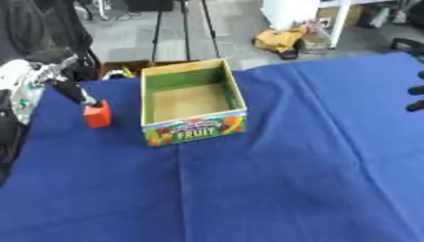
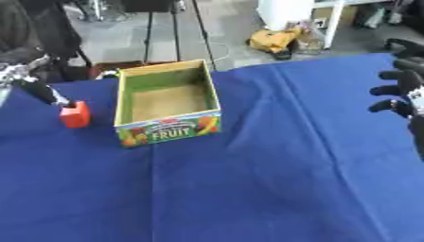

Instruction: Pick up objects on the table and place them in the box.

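An open fruit box (image 1: 193, 102) stands on the blue-covered worktop (image 1: 273, 179). Just left of the box, the left hand (image 1: 73, 90) touches an orange-red block (image 1: 98, 115); its finger state is unclear. Right of the box, the right hand (image 2: 403, 90) hovers, fingers spread.

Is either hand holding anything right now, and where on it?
The left hand reaches the top of the orange block; whether it grips cannot be told. The right hand holds nothing.

My left hand (image 1: 73, 90) at 9 o'clock: black fingers, silver-white forearm casing. Right hand (image 2: 406, 87) at 3 o'clock: black fingers, silver-white parts on the hand.
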Controlling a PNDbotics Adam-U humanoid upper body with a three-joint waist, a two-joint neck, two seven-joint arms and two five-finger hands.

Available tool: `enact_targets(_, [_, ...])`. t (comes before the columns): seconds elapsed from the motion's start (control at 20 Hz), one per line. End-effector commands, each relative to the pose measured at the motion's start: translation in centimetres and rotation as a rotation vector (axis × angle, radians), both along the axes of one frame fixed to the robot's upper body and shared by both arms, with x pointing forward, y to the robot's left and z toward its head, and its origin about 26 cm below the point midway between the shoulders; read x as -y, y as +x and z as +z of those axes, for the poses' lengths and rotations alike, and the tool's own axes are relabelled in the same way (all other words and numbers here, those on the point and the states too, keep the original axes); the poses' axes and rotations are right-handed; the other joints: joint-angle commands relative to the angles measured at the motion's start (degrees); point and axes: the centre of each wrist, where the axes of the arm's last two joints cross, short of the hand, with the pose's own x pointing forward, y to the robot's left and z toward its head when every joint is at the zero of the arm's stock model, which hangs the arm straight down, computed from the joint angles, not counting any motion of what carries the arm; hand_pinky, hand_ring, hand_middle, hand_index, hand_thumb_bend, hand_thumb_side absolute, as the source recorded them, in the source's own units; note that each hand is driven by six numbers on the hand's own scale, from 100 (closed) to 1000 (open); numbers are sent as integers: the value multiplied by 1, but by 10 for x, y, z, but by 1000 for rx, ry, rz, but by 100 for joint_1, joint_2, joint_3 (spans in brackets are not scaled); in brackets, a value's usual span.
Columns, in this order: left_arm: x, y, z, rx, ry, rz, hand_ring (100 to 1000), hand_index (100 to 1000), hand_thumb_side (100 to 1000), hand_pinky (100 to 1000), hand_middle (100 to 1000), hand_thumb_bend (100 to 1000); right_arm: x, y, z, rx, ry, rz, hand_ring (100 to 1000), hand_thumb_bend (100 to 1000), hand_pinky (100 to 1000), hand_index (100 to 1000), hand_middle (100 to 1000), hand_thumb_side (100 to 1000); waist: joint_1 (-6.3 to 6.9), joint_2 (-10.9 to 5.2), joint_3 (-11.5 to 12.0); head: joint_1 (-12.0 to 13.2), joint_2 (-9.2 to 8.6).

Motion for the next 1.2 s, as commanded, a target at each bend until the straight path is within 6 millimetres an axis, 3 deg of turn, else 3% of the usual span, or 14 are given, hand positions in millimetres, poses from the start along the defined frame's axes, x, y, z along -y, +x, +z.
enact_targets(0.05, [-10, 0, 12, 19, 10, 14, 765, 862, 241, 832, 722, 803, 3, 0, 15, 37, -28, 6, 661, 264, 529, 848, 713, 532, -21, -47, -24, 12, -37])
enact_targets(0.65, [-27, -6, -5, -3, -73, 61, 743, 848, 186, 825, 692, 680, 3, -1, 14, 38, -26, 6, 662, 261, 529, 849, 712, 531, -57, 93, -53, -13, -76])
enact_targets(1.2, [-27, -7, -1, 100, -37, 61, 771, 848, 199, 849, 721, 670, 3, -1, 14, 39, -24, 8, 662, 258, 529, 850, 711, 532, -82, 167, -99, -35, -64])
